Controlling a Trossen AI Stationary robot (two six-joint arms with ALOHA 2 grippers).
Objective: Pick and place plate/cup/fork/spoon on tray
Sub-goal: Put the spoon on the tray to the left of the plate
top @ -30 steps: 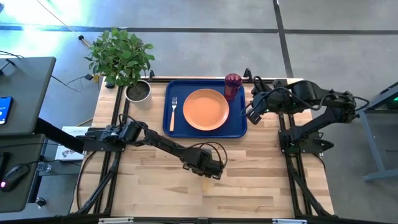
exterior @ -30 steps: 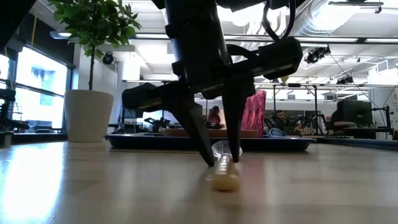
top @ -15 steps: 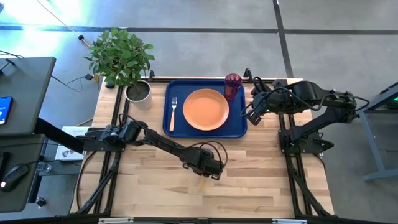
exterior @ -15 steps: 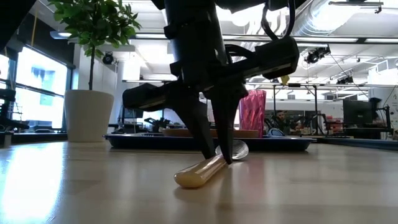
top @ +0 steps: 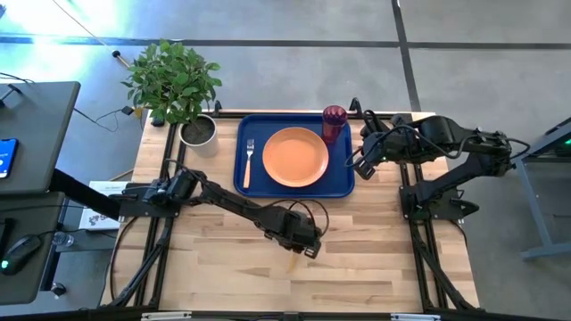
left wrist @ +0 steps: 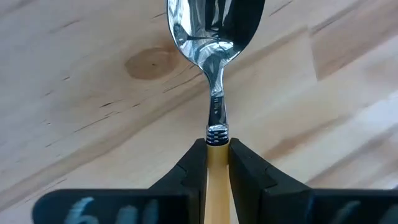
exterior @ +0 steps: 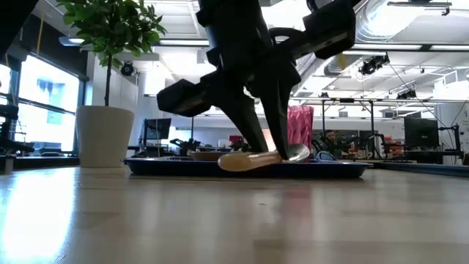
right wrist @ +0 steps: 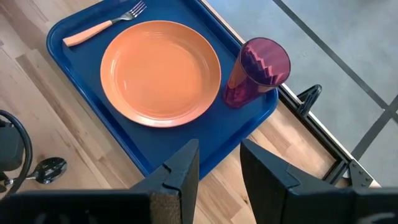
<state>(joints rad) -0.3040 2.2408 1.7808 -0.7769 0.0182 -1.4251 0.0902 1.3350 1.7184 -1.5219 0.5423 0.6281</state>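
Your wooden table (top: 357,259) carries the dark-blue tray (top: 342,183) at its far side. In the tray you have the orange plate (top: 295,157) in the middle, the fork (top: 249,160) beside it toward the potted plant (top: 178,85), and the magenta cup (top: 334,123) upright in the far corner. Your left gripper (left wrist: 217,163) pinches the spoon (exterior: 258,158) by its wooden handle, lifted clear of the tabletop; the handle's end sticks out past the fingers. Your right gripper (right wrist: 219,167) hangs open beside the tray, holding nothing.
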